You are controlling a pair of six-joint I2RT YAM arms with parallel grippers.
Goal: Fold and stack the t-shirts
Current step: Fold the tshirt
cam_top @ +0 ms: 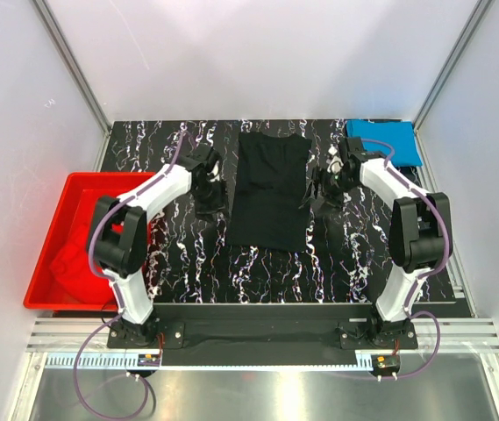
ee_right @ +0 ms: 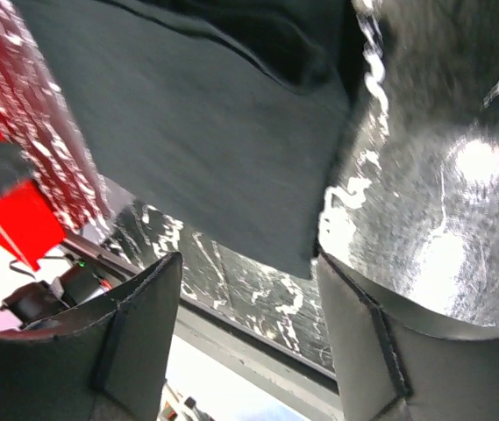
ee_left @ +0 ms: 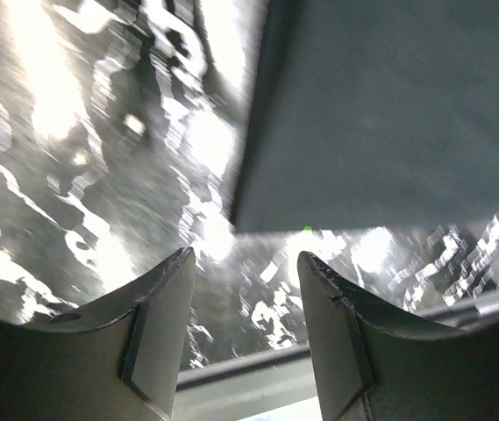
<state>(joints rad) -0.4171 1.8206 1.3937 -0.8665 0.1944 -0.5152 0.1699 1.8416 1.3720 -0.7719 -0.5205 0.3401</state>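
Red sits nearest on our left: the rigid red plastic tub (cam_top: 56,237) just off the tabletop's edge, with the crumpled red fabric t-shirt (cam_top: 74,272) lying in its near corner, not yet folded.

Further in, on the black white-veined tabletop (cam_top: 258,272), we find the black soft-fabric t-shirt (cam_top: 271,189) lying flat in the middle as a long narrow panel, its sides apparently turned in, running from near to far. The white left arm (cam_top: 157,193) and the white right arm (cam_top: 389,180) flank it, one on each side, roughly level with its middle.

Both wrist views show us the same thing. The left jaws stand apart with nothing between them, and a corner of the black t-shirt (ee_left: 389,105) lies ahead of them on the marbled surface. The right jaws also stand apart and hold nothing, with the shirt's edge (ee_right: 205,132) just beyond them.

Farthest off, in the far right corner, the bright blue fabric t-shirt (cam_top: 385,140) lies as a folded rectangle.

We judge the blue shirt done and the black one midway, with its lengthwise fold finished. Next we expect a crosswise fold: both jaws should pinch the near corners together and carry that end evenly toward the far end, keeping the tucked sides from slipping out, before it is stacked on the blue shirt.
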